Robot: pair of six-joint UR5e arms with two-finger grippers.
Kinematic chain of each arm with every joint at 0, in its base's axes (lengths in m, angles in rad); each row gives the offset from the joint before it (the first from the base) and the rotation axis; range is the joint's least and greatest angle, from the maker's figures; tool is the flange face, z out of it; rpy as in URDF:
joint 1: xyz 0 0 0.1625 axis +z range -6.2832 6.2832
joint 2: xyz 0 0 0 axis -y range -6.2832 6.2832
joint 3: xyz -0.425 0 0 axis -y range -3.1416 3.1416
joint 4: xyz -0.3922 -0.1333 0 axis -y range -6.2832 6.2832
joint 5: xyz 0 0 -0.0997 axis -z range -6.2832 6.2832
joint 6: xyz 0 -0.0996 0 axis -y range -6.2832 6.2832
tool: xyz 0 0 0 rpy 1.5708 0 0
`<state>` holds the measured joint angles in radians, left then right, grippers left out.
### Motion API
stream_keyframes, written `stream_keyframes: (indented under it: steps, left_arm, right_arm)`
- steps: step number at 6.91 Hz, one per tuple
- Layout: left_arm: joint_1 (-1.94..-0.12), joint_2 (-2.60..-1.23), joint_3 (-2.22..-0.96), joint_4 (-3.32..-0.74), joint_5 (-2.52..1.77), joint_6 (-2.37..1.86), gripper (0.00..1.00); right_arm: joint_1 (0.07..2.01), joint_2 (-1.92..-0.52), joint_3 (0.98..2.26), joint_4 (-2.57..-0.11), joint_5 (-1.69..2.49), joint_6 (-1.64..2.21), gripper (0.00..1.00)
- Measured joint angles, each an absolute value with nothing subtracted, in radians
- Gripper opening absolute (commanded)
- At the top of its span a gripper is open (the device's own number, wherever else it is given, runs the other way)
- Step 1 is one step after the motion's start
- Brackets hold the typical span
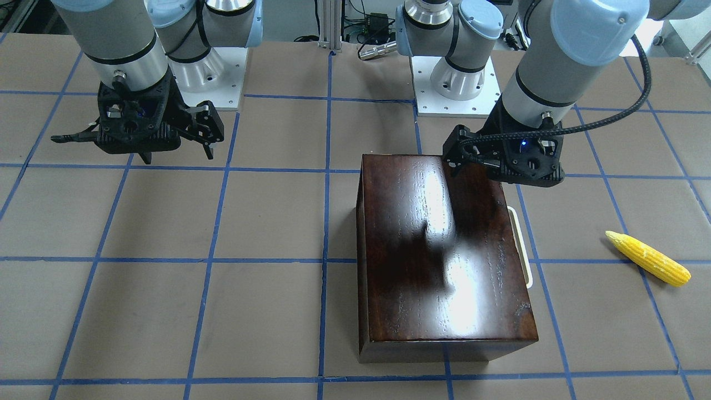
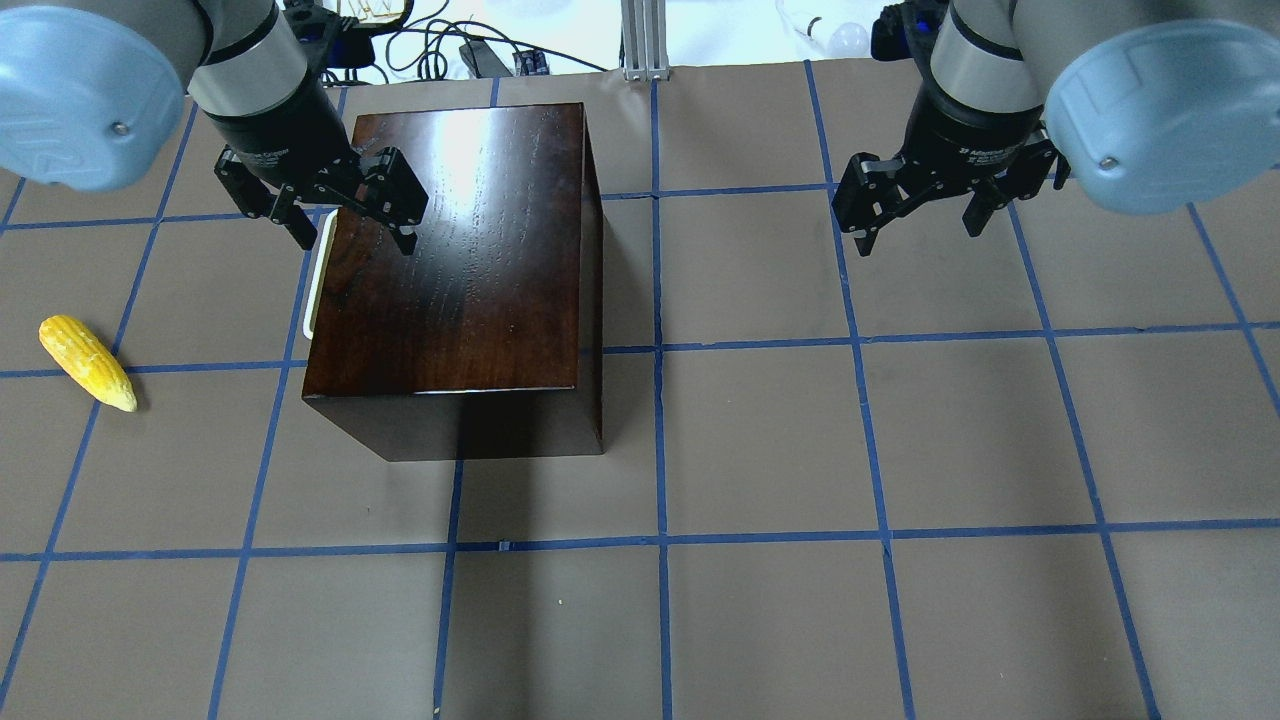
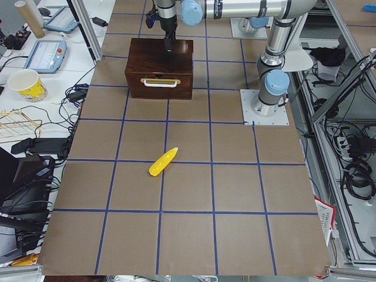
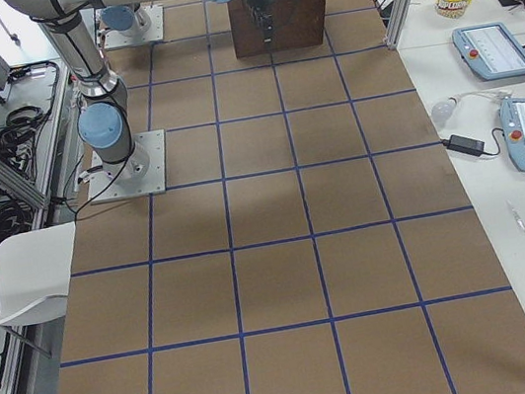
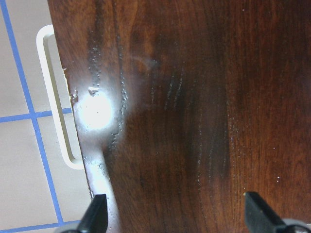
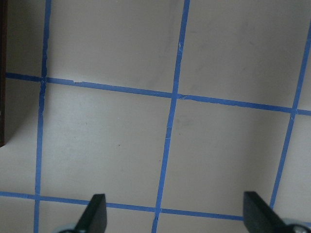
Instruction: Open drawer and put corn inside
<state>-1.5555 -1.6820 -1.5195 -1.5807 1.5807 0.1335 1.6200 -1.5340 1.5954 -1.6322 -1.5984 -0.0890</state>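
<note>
The glossy dark-brown box stands on the table left of centre. Its drawer is shut, and the white loop handle faces the robot's left; the handle also shows in the left wrist view. The yellow corn lies on the table to the left of the handle side, apart from the box. My left gripper is open and empty, hovering over the box top near the handle edge. My right gripper is open and empty above bare table to the right of the box.
Both arm bases are bolted at the table's robot side. Blue tape lines grid the brown table. Side benches hold a paper cup and tablets beyond the table's edges.
</note>
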Motion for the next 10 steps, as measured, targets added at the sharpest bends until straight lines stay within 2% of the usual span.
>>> stream_keyframes:
  steps: [10]
  left_arm:
    - [-1.554,-1.683,-1.531,-1.559,1.59,0.128,1.0]
  right_arm:
    - [1.619,-1.534,1.595,-1.632,-1.598,-0.089,1.0]
